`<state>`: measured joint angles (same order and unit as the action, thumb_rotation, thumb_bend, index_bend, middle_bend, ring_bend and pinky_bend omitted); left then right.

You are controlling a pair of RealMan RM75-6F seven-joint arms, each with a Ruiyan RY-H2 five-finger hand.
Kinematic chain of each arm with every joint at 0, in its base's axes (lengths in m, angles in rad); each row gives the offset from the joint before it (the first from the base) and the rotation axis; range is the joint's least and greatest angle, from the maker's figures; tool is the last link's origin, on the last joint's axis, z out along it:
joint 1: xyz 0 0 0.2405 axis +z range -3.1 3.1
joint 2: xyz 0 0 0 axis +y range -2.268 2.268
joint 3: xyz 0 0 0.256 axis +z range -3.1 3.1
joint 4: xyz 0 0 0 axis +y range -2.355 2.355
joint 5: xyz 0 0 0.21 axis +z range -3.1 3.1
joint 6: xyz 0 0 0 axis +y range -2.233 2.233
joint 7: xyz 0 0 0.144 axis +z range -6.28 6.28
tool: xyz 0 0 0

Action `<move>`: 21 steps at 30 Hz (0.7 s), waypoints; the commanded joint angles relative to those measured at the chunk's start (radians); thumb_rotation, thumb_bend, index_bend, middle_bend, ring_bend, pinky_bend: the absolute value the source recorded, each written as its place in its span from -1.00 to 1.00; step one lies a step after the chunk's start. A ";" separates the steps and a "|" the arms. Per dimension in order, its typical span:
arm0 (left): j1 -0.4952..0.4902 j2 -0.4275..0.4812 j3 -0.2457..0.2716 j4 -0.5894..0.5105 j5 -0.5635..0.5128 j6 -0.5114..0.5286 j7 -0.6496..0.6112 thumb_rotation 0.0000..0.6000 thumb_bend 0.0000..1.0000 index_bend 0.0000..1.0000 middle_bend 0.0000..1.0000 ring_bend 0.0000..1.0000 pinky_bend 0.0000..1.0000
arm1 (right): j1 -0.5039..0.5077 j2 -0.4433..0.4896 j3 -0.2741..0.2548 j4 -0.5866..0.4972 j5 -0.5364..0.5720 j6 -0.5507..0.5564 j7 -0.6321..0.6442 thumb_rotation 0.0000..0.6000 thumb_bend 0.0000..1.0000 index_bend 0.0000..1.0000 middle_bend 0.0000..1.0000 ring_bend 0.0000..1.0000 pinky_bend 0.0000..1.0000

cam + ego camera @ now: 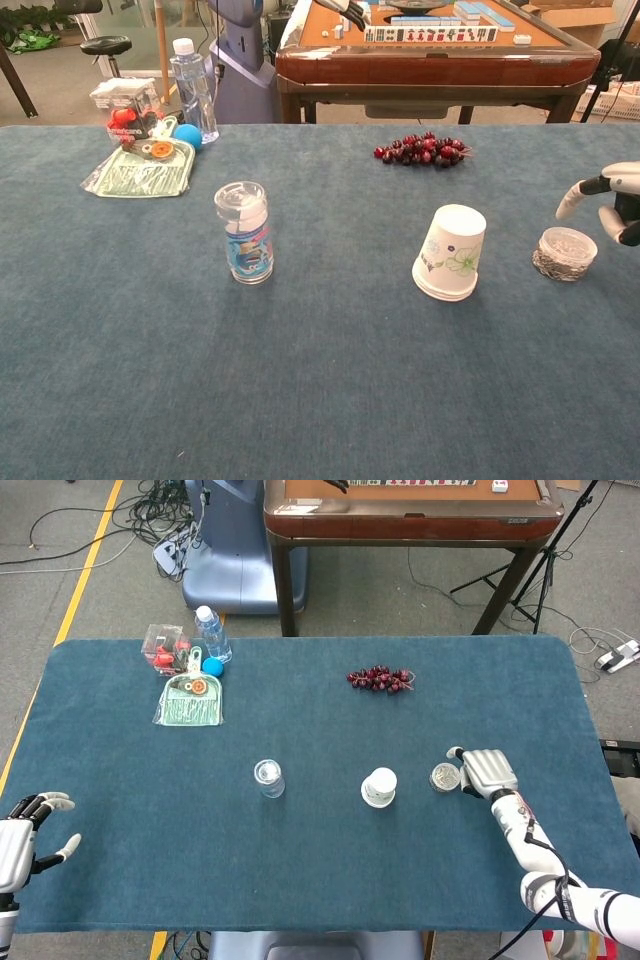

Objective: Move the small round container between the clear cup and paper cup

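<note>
Grapes [380, 679], water bottle [211, 633], packaged toy [192, 699] on table [120, 820].

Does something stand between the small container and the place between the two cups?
Yes. The paper cup stands upside down directly between the container and the gap before the clear cup. The container must go over or around it. Nothing stands between the right robot hand and the container.

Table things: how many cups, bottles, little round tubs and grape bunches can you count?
Cups: 2, clear cup and paper cup
Bottles: 1, water bottle
Small round containers: 1
Grape bunches: 1
Total: 5
</note>
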<state>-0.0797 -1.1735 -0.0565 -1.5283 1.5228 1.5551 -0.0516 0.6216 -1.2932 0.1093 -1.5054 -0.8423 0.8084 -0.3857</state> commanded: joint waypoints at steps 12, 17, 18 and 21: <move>0.001 0.010 -0.001 -0.012 -0.014 -0.014 0.000 1.00 -0.51 -0.19 -0.32 -0.41 0.10 | 0.030 -0.013 -0.017 0.012 0.026 -0.042 0.028 1.00 0.98 -0.46 1.00 1.00 1.00; 0.001 0.011 0.001 -0.015 -0.013 -0.017 -0.005 1.00 -0.51 -0.22 -0.32 -0.41 0.10 | 0.024 0.005 -0.024 -0.009 0.022 -0.051 0.061 1.00 0.98 -0.46 1.00 1.00 1.00; 0.001 0.012 0.001 -0.016 -0.012 -0.017 -0.007 1.00 -0.52 -0.23 -0.32 -0.41 0.10 | 0.023 0.010 -0.026 -0.014 0.021 -0.053 0.065 1.00 0.98 -0.46 1.00 1.00 1.00; 0.001 0.013 0.001 -0.017 -0.010 -0.016 -0.009 1.00 -0.52 -0.24 -0.32 -0.41 0.10 | 0.019 0.028 -0.034 -0.036 0.020 -0.055 0.077 1.00 0.98 -0.46 1.00 1.00 1.00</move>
<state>-0.0785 -1.1601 -0.0554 -1.5455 1.5129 1.5388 -0.0602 0.6428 -1.2722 0.0793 -1.5336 -0.8216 0.7556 -0.3140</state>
